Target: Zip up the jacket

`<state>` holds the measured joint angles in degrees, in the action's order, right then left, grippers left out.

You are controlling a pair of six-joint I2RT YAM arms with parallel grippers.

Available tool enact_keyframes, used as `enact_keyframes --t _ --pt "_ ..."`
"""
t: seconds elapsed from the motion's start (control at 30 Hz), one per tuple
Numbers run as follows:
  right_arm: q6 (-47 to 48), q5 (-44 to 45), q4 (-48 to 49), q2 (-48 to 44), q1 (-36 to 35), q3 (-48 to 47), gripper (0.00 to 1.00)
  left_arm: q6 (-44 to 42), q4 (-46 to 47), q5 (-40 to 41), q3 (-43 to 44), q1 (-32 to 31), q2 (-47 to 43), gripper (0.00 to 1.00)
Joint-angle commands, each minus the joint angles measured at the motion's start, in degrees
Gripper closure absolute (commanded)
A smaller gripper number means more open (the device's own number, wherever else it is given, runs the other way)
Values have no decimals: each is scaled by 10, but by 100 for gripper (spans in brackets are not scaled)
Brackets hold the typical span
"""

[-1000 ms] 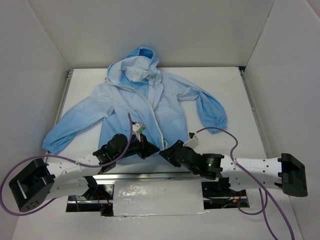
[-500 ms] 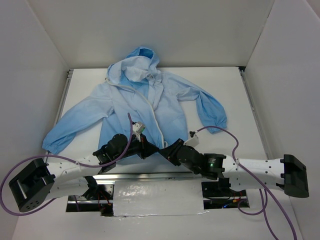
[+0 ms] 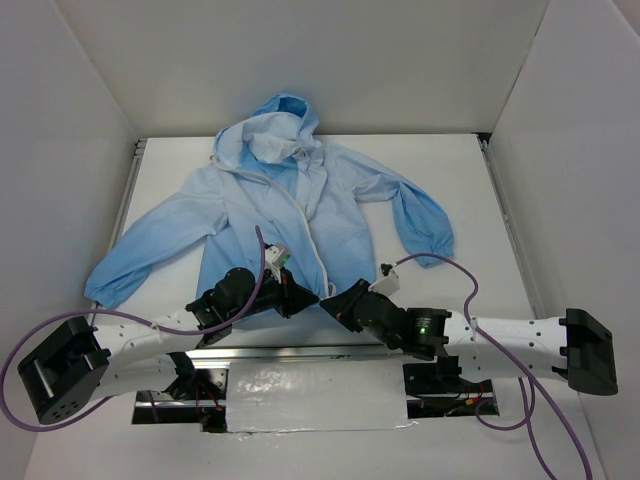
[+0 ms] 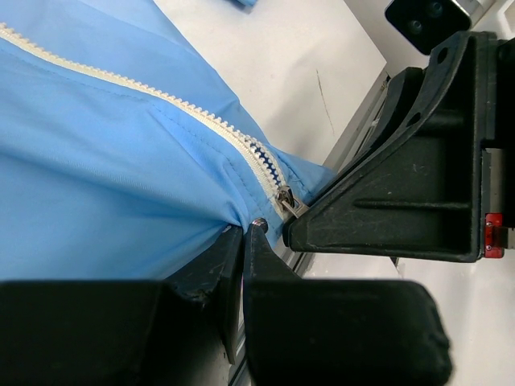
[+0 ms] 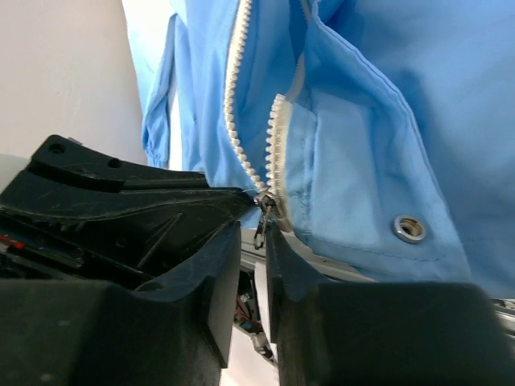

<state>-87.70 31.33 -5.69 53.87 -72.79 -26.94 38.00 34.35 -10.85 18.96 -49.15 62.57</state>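
Observation:
The light-blue hooded jacket lies flat on the white table, hood at the far side, its white zipper open down the front. Both grippers meet at the hem's bottom centre. My left gripper is shut on the hem fabric just left of the zipper's foot; in its wrist view the metal slider sits right beside the fingertips. My right gripper is open by a narrow gap, and the zipper pull hangs between its fingertips. The slider is at the bottom of the zipper teeth.
The hem lies at the table's near edge, just short of a metal rail. A metal snap sits on the right hem. The right sleeve and left sleeve spread outward. White walls enclose the table on three sides.
My right gripper has shifted slightly left toward the zipper's foot and is still closing. The left gripper has kept its hold on the hem. The jacket has not moved.

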Motion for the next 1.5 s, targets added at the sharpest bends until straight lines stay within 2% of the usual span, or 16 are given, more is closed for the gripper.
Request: enact_keyframes --t 0.0,0.2,0.23,0.27,0.3,0.67,0.73,0.9,1.0,1.03,1.1,1.3,1.4,1.47 --pt "-11 27 -7 -1 -3 8 76 7 34 -8 -2 0 -4 100" --pt "-18 26 -7 -10 -3 20 87 6 31 -8 0 0 -5 100" --pt "-18 26 -10 -11 -3 20 90 7 31 -9 0 -1 -6 100" --pt "-17 28 -12 -11 -3 18 99 6 31 -10 0 -1 -5 100" --pt "-18 28 -16 -11 -3 15 100 6 32 -10 0 -1 -4 100" --pt "36 18 -19 -41 16 7 100 5 24 -31 -6 -1 -3 100" --pt "57 -17 -2 -51 51 15 100 8 29 -43 -9 -2 0 100" --pt "113 -170 78 -57 138 38 100 9 32 -56 -10 -16 12 100" --pt "140 -216 83 -40 179 21 100 2 20 -45 -11 -29 12 100" --pt "147 -274 86 -32 196 11 100 2 18 -42 -13 -31 12 100" --pt "156 -310 77 -8 224 1 100 1 11 -38 -12 -34 14 100" --pt "149 -298 73 -22 236 7 100 -2 8 -39 -13 -48 31 100" --pt "153 -246 27 -20 241 -7 100 1 20 -51 -19 -53 37 100" --pt "161 -259 49 -19 258 -4 100 1 22 -51 -21 -59 39 100"
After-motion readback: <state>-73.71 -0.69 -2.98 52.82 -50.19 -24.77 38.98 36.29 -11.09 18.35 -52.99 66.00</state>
